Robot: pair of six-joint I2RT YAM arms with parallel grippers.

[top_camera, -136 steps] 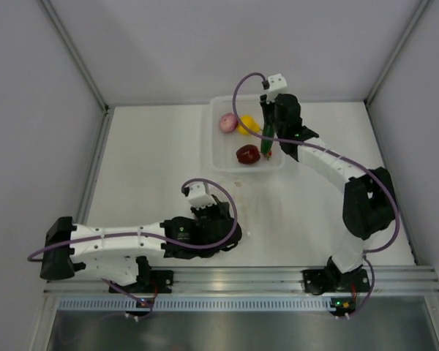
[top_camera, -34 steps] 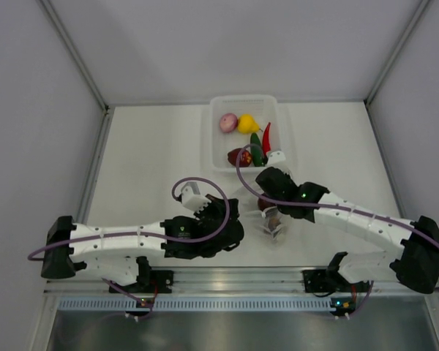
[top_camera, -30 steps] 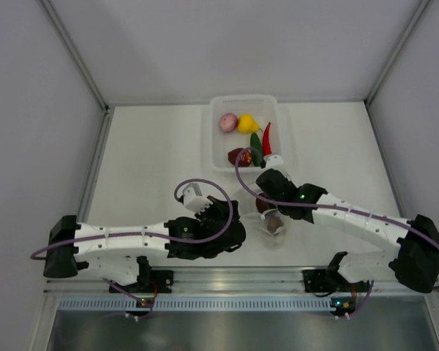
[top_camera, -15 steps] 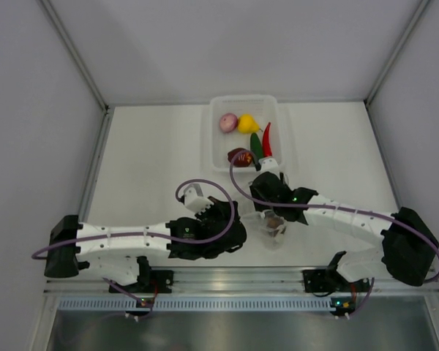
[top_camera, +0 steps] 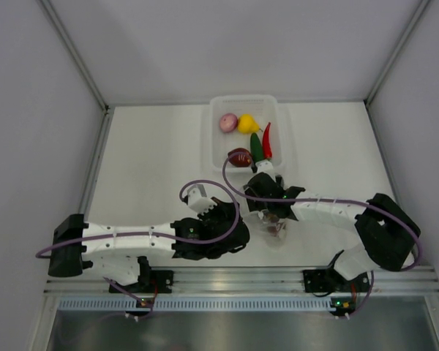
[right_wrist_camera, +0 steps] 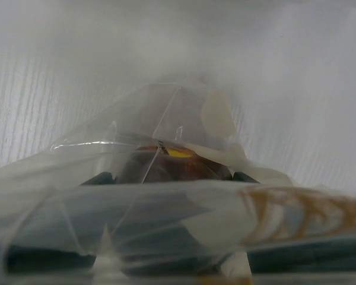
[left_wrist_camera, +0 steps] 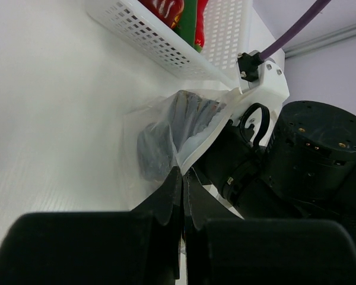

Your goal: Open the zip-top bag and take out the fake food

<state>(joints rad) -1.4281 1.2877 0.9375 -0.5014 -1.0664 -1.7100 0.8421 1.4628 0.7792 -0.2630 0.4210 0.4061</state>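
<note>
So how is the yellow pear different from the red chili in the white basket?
The pear is yellow and plump; the chili is red, long and thin. The pear lies at the far end of the basket, next to the pinkish onion; the chili lies a bit nearer, right beside the green cucumber. Both are toy food lying in the same white basket.

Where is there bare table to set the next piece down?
Bare table left of the basket, out to the left wall; another patch right of the basket, toward the right wall. Crowded: near centre, where both arms meet at the zip-top bag.
</note>
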